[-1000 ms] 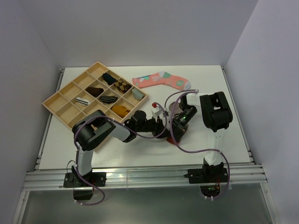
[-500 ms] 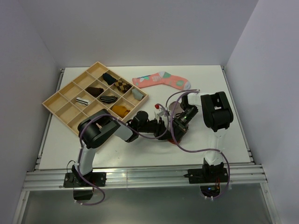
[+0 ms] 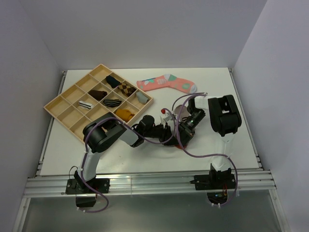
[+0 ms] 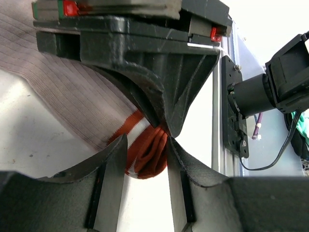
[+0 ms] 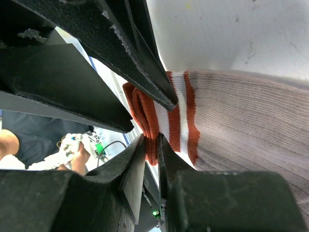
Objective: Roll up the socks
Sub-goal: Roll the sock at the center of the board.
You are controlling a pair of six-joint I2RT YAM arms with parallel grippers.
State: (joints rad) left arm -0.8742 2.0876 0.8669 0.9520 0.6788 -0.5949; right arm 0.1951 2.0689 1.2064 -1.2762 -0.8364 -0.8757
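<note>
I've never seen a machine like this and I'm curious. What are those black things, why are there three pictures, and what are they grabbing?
It is a robot with two arms, the left arm and the right arm, bolted to a white table. One picture looks down from above. The other two come from small cameras on the wrists, so you see the fingers very close up. On the table are a wooden tray with bundled socks in some of its boxes, and a pink sock lying flat. Each arm ends in a two-finger pincher. The left gripper and the right gripper meet in the middle, and the right one pinches the red-striped cuff of a brown sock.
</note>
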